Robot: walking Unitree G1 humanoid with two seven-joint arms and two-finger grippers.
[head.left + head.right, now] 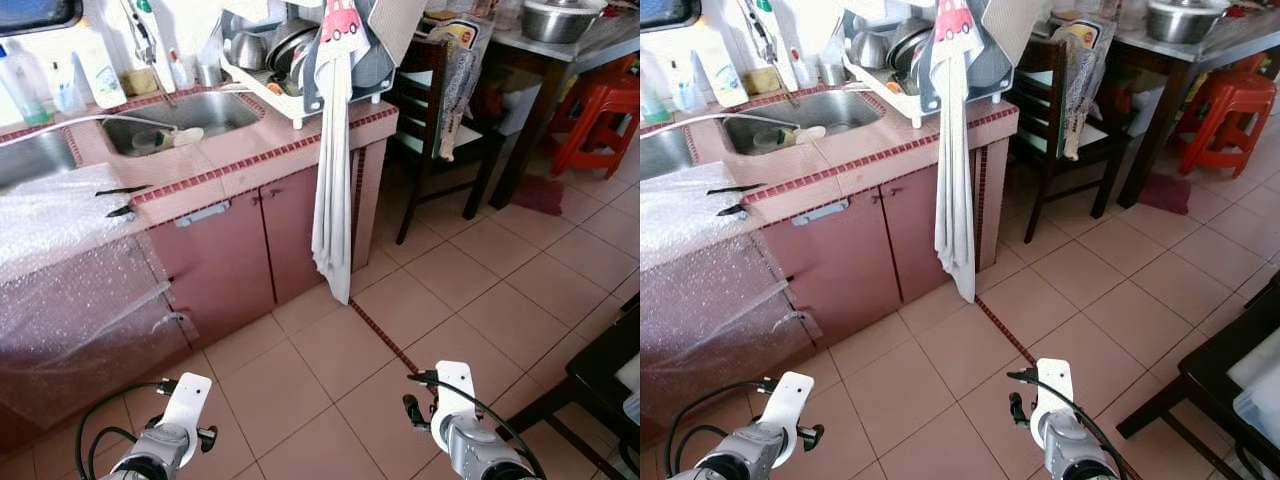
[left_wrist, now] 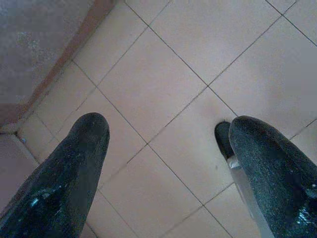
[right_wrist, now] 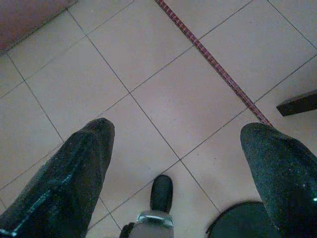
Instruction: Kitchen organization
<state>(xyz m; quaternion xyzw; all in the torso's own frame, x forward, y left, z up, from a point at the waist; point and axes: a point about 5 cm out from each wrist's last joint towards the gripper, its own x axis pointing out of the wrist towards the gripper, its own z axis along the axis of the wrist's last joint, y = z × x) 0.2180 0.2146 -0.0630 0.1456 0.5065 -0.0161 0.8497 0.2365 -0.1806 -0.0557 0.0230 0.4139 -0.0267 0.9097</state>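
Note:
A pink tiled counter (image 1: 250, 150) stands ahead to my left, with a steel sink (image 1: 185, 115) set in it. At the counter's right end a white dish rack (image 1: 300, 70) is loaded with pots and plates. A long white towel (image 1: 333, 180) hangs from it down past the cupboard doors (image 1: 250, 240). Both arms hang low over the floor tiles. Between the spread fingers of my left gripper (image 2: 168, 126), which is open, there is only bare tile. My right gripper (image 3: 179, 130) is open too, beside the dark red tile strip (image 3: 218, 67).
Bubble wrap (image 1: 60, 250) covers the counter's left part. Bottles (image 1: 95, 65) stand behind the sink. A dark wooden chair (image 1: 435, 110), a table (image 1: 560, 50) with a metal bowl and red stools (image 1: 600, 100) stand at the right. A dark furniture edge (image 1: 600, 370) is near my right arm.

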